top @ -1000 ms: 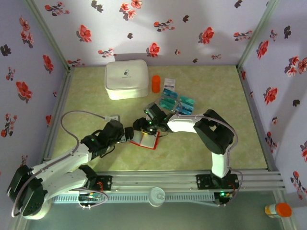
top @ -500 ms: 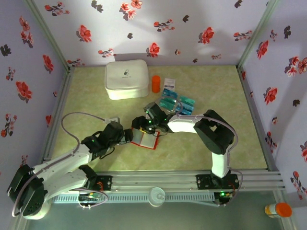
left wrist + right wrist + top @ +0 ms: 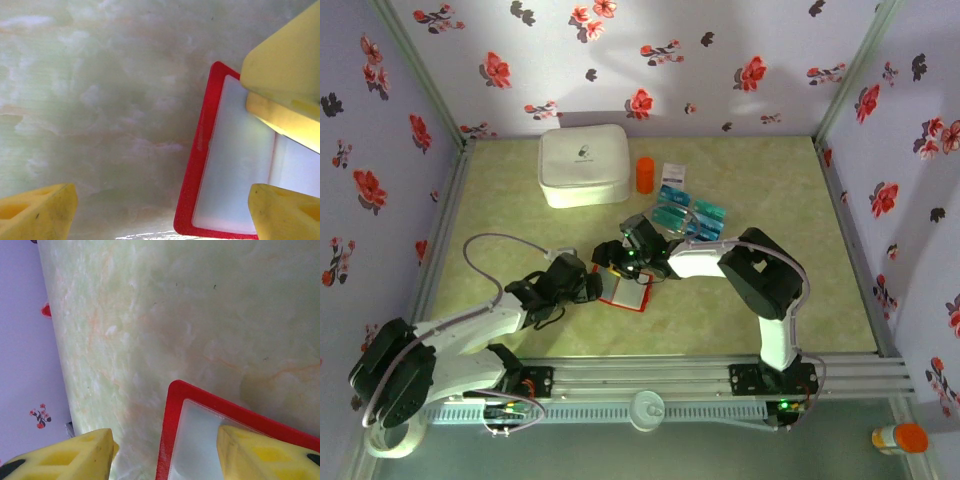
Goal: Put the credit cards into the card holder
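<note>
Your white zip case (image 3: 583,165) sits well behind the card holder (image 3: 623,290). Your left gripper (image 3: 160,212) and right gripper (image 3: 162,452) both stand released, each astride an edge of the open holder. The credit cards (image 3: 688,213) lie near it, behind and to the right.

Top cam high, wide. Wrist cams close, facing down; share card holder (image 3: 199,150).

Both arms reach inward; left claw (image 3: 590,288) and right claw (image 3: 613,262) gape.
</note>
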Tool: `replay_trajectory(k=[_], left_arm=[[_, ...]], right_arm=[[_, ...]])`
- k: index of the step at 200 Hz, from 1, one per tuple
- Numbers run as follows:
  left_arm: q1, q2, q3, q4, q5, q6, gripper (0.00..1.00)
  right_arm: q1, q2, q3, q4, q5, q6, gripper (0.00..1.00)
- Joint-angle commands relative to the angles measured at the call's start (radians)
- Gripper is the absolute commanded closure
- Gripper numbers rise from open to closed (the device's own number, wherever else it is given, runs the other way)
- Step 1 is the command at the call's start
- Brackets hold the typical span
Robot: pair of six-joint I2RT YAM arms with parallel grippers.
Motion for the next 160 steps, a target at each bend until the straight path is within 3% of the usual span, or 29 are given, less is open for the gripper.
replay_trajectory(k=[1,54,85,112,160], left_arm=[[0.006,0.048,0.03,0.044,0.009,0.009,0.11],[0.007,0.136,0.023,0.098,0.003,-0.022,0.11],[0.006,0.13,0.018,0.095,-0.005,-0.031,0.1],[0.007,0.114,0.01,0.088,-0.015,-0.039,0.1],[0.006,0.113,0.003,0.082,-0.026,-0.036,0.1]], right_arm=[[-0.005,-0.028,-0.012,0.01,0.002,0.007,0.43],[-0.039,-0.208,-0.062,-0.1,0.062,-0.067,0.43],[-0.036,-0.363,-0.117,-0.338,0.175,-0.188,0.43],[-0.005,-0.475,-0.149,-0.58,0.355,-0.292,0.42],[0.056,-0.448,-0.157,-0.638,0.405,-0.317,0.42]])
